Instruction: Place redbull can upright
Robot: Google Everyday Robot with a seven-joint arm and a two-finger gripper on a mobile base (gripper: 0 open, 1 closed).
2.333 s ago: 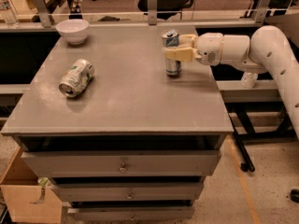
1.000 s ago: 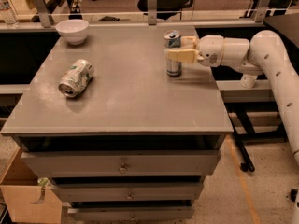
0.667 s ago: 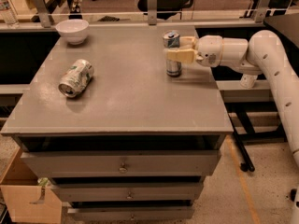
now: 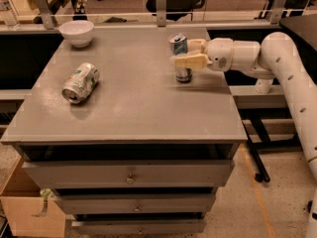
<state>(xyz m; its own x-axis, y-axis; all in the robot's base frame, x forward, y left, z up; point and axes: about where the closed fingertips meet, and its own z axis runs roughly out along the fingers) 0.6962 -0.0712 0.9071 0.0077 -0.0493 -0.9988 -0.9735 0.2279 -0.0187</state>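
**Gripper** point(image 4: 181, 52) — at the far right of the counter point(image 4: 133, 108), reaching in from the right on the white arm point(image 4: 277, 53). Its two pale fingers point(image 4: 190, 61) are open around the redbull can point(image 4: 184, 73), one on the near side and one behind, about mid-height.

**Change noted** — the gripper has opened. Over the last couple of seconds the gripper and the redbull can have barely shifted, nudging only slightly leftward. The grip has let go.

**Redbull can** — standing with its base seemingly on the counter and its top leaning a touch to the left. From where I stand the placing looks all but done. What remains, I judge, is to back away without tipping it.

**Markings** — blue and silver show on the redbull can, but no lettering is readable.

**Fat can** point(image 4: 80, 83) — lying on its side at the left, well apart. It has a green-and-white label, and the writing is too small to read.

**Bowl** point(image 4: 76, 32) — white and plain, at the far left corner.
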